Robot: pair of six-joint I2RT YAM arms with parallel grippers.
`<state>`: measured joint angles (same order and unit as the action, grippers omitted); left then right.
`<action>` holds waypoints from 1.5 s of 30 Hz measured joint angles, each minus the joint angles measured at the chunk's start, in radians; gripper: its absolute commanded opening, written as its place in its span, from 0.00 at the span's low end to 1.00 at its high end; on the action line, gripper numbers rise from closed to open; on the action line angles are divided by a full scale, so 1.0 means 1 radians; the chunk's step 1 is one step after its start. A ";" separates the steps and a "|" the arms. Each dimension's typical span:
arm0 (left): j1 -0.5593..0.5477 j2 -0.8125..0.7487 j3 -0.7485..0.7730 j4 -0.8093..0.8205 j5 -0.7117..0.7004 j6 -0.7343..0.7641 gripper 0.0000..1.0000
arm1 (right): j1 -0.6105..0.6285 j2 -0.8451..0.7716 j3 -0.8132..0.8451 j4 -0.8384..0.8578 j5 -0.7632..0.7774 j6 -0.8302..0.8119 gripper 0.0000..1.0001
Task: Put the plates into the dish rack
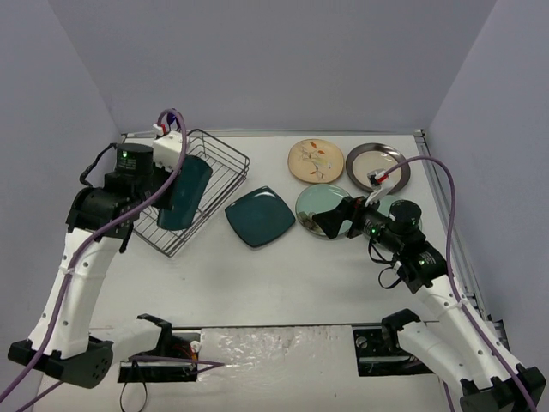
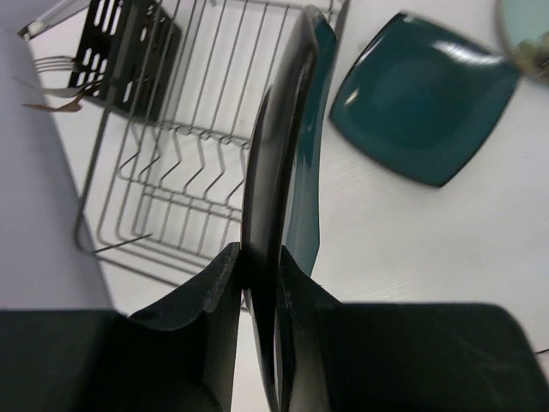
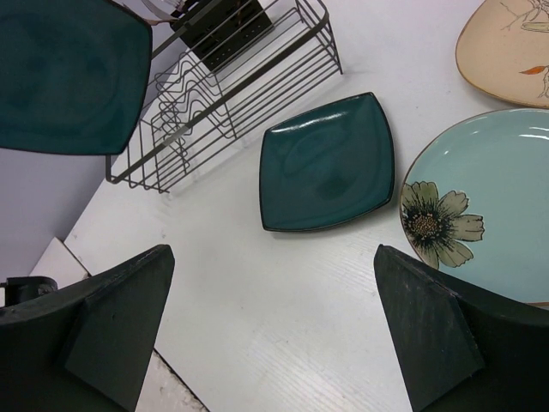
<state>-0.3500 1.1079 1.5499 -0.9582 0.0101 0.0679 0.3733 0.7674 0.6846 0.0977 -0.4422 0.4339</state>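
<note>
Teal plate (image 2: 302,172) on edge over rack (image 1: 225,147)
Left end effector (image 2: 257,257) clamps it upright (to fit the dividers); right end effector (image 3: 270,257) gapes empty.

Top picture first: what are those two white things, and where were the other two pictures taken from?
They are two robot arms bolted to a table, seen by a camera above. The other pictures come from a small camera on each wrist, showing that arm's own fingers. The left gripper pinches a teal plate on edge over the wire rack. The right gripper is open and empty. Flat on the table lie a second teal plate, a flowered green plate, a cream plate and a dark-rimmed plate.
</note>
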 measured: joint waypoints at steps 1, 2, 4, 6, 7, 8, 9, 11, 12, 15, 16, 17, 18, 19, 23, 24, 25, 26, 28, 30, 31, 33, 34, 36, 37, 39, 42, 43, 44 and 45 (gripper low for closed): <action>0.035 0.030 0.029 -0.025 -0.007 0.029 0.00 | 0.000 0.000 0.000 -0.001 -0.002 -0.007 1.00; 0.069 0.059 0.058 -0.046 -0.010 0.055 0.00 | 0.001 0.001 0.000 -0.001 -0.005 -0.012 1.00; 0.135 0.113 0.114 -0.068 -0.004 0.098 0.00 | 0.002 0.005 0.000 0.002 -0.012 -0.017 1.00; 0.210 0.166 0.167 -0.079 0.004 0.146 0.00 | 0.004 0.013 -0.001 0.009 -0.022 -0.016 1.00; 0.244 0.191 0.196 -0.087 0.010 0.167 0.00 | 0.007 0.018 -0.003 0.013 -0.025 -0.016 1.00; 0.274 0.219 0.227 -0.095 0.017 0.188 0.00 | 0.010 0.023 -0.006 0.016 -0.029 -0.016 1.00; 0.303 0.247 0.258 -0.102 0.025 0.209 0.00 | 0.014 0.028 -0.009 0.017 -0.033 -0.016 1.00; 0.355 0.300 0.307 -0.108 0.046 0.257 0.00 | 0.021 0.038 -0.016 0.019 -0.039 -0.016 1.00; 0.376 0.327 0.327 -0.108 0.054 0.283 0.00 | 0.022 0.043 -0.020 0.019 -0.042 -0.016 1.00; 0.413 0.391 0.349 -0.100 0.067 0.357 0.00 | 0.028 0.060 -0.027 0.020 -0.051 -0.013 1.00; 0.422 0.412 0.352 -0.099 0.069 0.383 0.00 | 0.028 0.068 -0.028 0.021 -0.055 -0.011 1.00; 0.428 0.433 0.353 -0.099 0.069 0.405 0.00 | 0.029 0.077 -0.030 0.024 -0.059 -0.010 1.00; 0.434 0.454 0.354 -0.098 0.069 0.428 0.00 | 0.030 0.087 -0.032 0.027 -0.063 -0.008 1.00; 0.439 0.476 0.359 -0.099 0.070 0.447 0.00 | 0.031 0.096 -0.036 0.030 -0.064 -0.008 1.00; 0.456 0.573 0.392 -0.089 0.073 0.519 0.00 | 0.034 0.141 -0.042 0.041 -0.070 -0.008 1.00; 0.459 0.594 0.398 -0.083 0.075 0.534 0.00 | 0.034 0.153 -0.043 0.047 -0.072 -0.007 1.00; 0.462 0.611 0.402 -0.078 0.076 0.546 0.00 | 0.034 0.165 -0.043 0.055 -0.074 -0.005 1.00; 0.465 0.627 0.405 -0.073 0.076 0.557 0.00 | 0.034 0.175 -0.044 0.064 -0.077 -0.002 1.00; 0.468 0.652 0.407 -0.068 0.075 0.578 0.00 | 0.034 0.194 -0.044 0.078 -0.085 0.004 1.00; 0.472 0.673 0.409 -0.065 0.076 0.598 0.00 | 0.034 0.213 -0.045 0.092 -0.093 0.008 1.00; 0.474 0.680 0.409 -0.063 0.079 0.605 0.00 | 0.034 0.221 -0.046 0.100 -0.097 0.010 1.00; 0.476 0.688 0.409 -0.054 0.086 0.618 0.00 | 0.034 0.242 -0.047 0.116 -0.105 0.011 1.00; 0.477 0.691 0.410 -0.047 0.089 0.626 0.00 | 0.034 0.251 -0.048 0.123 -0.109 0.013 1.00; 0.477 0.697 0.413 -0.036 0.094 0.637 0.00 | 0.034 0.264 -0.049 0.133 -0.117 0.015 1.00; 0.478 0.702 0.415 -0.032 0.096 0.639 0.00 | 0.034 0.267 -0.050 0.138 -0.119 0.017 1.00; 0.478 0.709 0.417 -0.027 0.103 0.641 0.00 | 0.034 0.270 -0.053 0.148 -0.123 0.020 1.00; 0.480 0.716 0.412 -0.018 0.120 0.643 0.00 | 0.034 0.273 -0.054 0.161 -0.125 0.022 1.00; 0.482 0.716 0.407 -0.011 0.128 0.643 0.00 | 0.034 0.274 -0.054 0.166 -0.125 0.023 1.00; 0.485 0.716 0.401 -0.005 0.135 0.643 0.00 | 0.034 0.275 -0.055 0.170 -0.125 0.023 1.00; 0.488 0.716 0.394 0.000 0.141 0.643 0.00 | 0.034 0.276 -0.055 0.173 -0.126 0.023 1.00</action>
<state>0.1379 1.8242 1.9439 -0.9579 0.1514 0.7113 0.4068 1.0437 0.6296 0.2706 -0.5678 0.4573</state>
